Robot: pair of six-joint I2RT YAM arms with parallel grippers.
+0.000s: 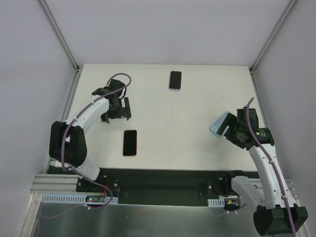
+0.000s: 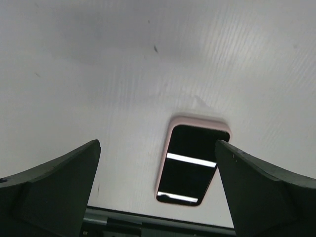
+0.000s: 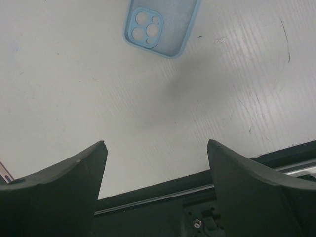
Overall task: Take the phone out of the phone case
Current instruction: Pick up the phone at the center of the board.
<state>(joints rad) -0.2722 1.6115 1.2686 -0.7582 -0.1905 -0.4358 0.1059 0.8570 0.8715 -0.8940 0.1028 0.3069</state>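
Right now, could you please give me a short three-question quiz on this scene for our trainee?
1. True or false: the right gripper holds the blue case.
2. How many phones lie on the table? A one, B two, C three.
3. Fill in: the phone before the left gripper has a ____ rim.
Key: 1 false, its jaws stand open and the case lies apart; 2 B, counting the far phone; 3 pink.
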